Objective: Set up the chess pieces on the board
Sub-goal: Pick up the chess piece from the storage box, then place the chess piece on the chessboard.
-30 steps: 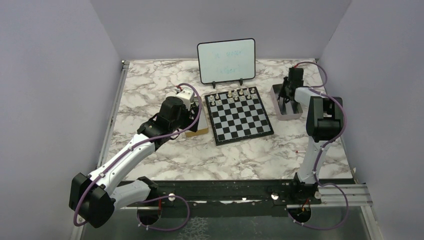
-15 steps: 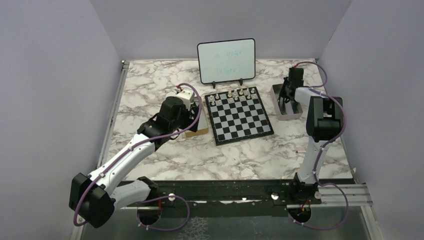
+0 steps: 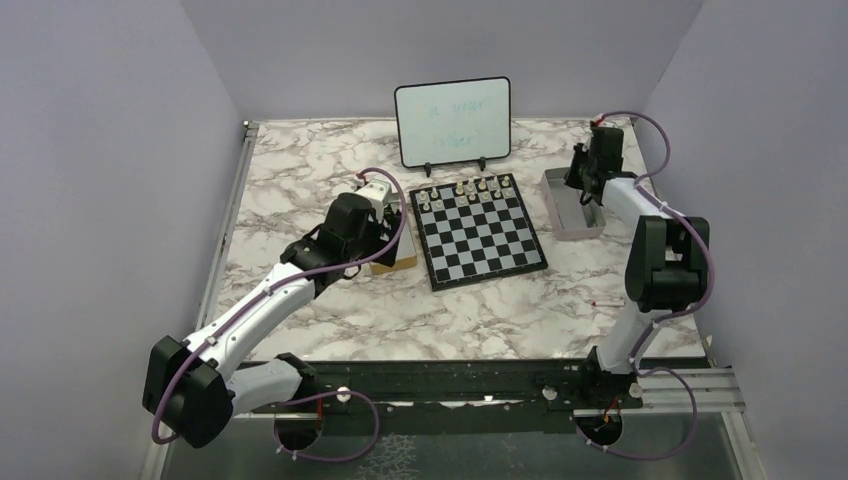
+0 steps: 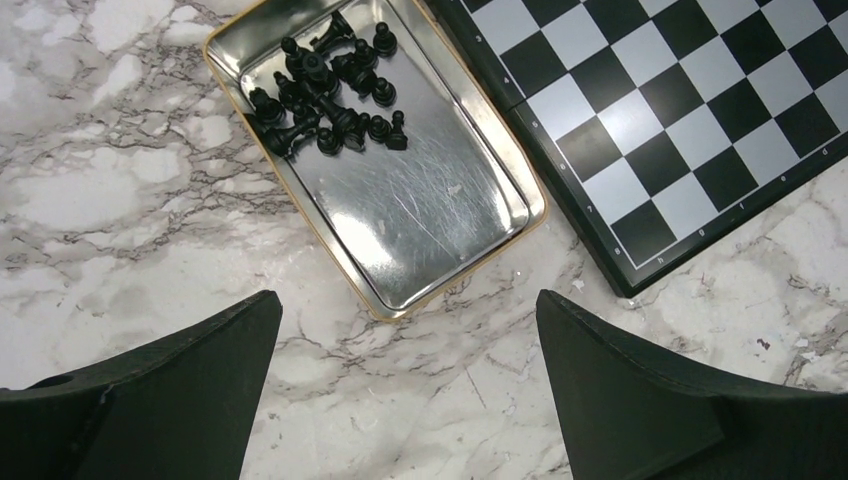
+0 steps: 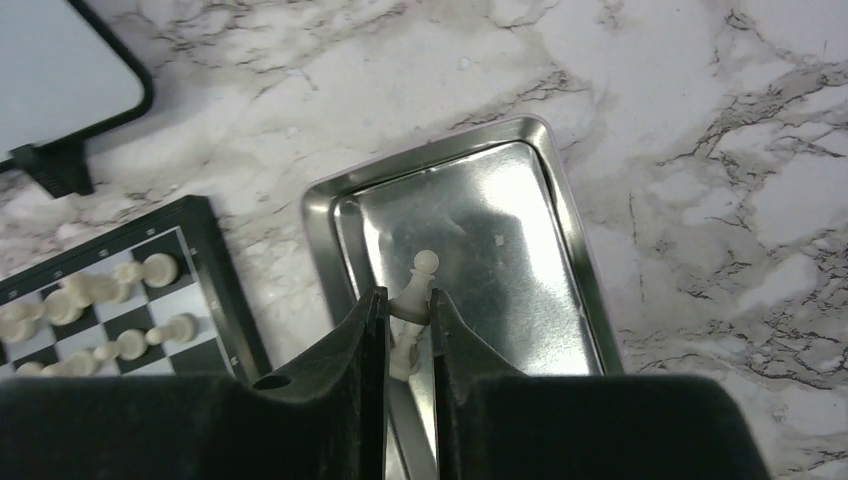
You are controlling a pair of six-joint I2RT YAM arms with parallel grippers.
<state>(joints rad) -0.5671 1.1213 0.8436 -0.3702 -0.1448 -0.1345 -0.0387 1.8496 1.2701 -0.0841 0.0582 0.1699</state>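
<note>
At 3 o'clock of the board (image 3: 480, 235), my R pincer (image 3: 592, 172) hangs over the silver tray (image 3: 572, 225) on the marble table (image 3: 300, 170).

R wrist view: R pincer (image 5: 405, 300) has its jaws nearly closed, pinching one pale chessman (image 5: 424, 275) by the stem. Its round head sticks out past the fingertips (image 5: 372, 305). The base is hidden, so I cannot tell if it touches the silver tray (image 5: 570, 230).

Other pale chessmen (image 3: 465, 188) stand along the board's 12 o'clock edge. Same group shows at 8 o'clock in the R wrist view (image 5: 100, 290).

L pincer (image 3: 372, 238) sits at 9 o'clock of the board. L wrist view: L pincer (image 4: 405, 300) has its jaws spread wide, with nothing between them.

The gold-rimmed tray (image 4: 430, 210) lies below, just beside the board (image 4: 680, 110). Black chessmen (image 4: 325, 95) are heaped at its 11 o'clock end.

A whiteboard (image 3: 452, 120) stands at 12 o'clock, beyond the board.
</note>
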